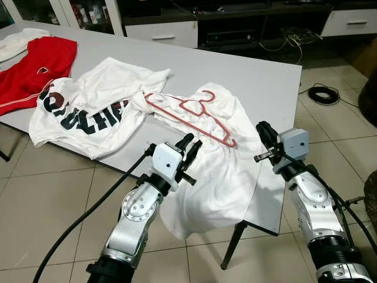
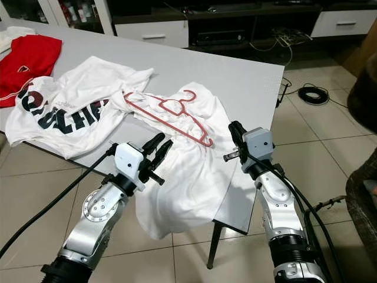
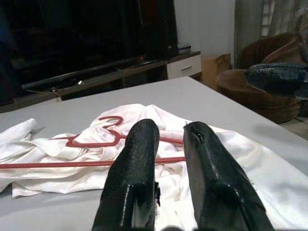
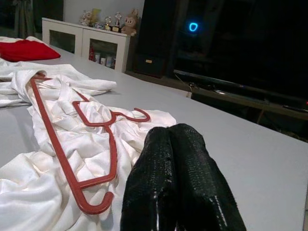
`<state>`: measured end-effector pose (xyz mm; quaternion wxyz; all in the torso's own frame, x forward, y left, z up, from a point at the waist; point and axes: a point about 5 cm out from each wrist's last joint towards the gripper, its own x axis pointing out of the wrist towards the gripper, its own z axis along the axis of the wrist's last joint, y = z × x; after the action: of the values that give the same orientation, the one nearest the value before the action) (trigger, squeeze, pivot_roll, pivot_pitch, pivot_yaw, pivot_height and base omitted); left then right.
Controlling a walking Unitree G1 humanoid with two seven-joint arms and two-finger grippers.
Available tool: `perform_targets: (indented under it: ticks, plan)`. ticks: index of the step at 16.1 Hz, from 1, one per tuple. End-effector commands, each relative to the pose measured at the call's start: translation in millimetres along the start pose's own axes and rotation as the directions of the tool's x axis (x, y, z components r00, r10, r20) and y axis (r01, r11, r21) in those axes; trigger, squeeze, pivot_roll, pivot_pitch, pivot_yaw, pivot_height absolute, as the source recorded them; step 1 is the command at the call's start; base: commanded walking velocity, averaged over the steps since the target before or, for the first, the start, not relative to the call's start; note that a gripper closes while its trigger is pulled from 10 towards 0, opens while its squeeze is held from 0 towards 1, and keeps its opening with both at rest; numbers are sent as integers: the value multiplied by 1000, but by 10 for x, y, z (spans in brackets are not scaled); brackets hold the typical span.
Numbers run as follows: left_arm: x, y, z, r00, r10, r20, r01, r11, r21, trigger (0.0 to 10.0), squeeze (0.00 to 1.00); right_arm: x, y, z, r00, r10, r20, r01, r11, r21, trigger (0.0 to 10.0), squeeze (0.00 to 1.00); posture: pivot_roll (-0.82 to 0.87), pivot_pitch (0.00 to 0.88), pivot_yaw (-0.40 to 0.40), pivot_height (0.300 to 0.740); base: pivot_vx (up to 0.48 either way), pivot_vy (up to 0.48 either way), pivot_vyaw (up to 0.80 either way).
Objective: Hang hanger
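A red plastic hanger lies flat on a crumpled white shirt near the front right corner of the grey table. The shirt's hem drapes over the table's front edge. My left gripper hovers over that draped part, just short of the hanger's near end, fingers slightly open and holding nothing. In the left wrist view the hanger lies beyond the fingertips. My right gripper is shut and empty at the table's right edge, to the right of the hanger's end.
A white shirt with black lettering and a red shirt lie further left on the table. A black table leg stands between my arms. A coiled cable lies on the tiled floor at right, cabinets behind.
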<state>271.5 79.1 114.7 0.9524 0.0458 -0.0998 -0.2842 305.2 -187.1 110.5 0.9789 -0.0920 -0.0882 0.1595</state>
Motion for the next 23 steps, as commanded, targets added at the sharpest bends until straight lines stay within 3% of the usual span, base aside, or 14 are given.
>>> perform_targets:
  ticks: [1,9,23]
  plan:
    - [18,34,12,1000,14,2,-14,1000,12,10000,0,-3,22,-23,1000,6,-8,-6,1000,4,10000,0,-69,0,56,736,386,0,0]
    - [17,30,3,1000,15,-4,-15,1000,15,10000,0,-5,20,-24,1000,9,-9,-9,1000,-2,10000,0,-70,0,54,736,388,218,0]
    - [12,-9,-1,1000,-7,-3,7,1000,11,10000,0,9,44,-51,999,17,-29,-17,1000,-6,10000,0,-69,0,51,736,0,0,0]
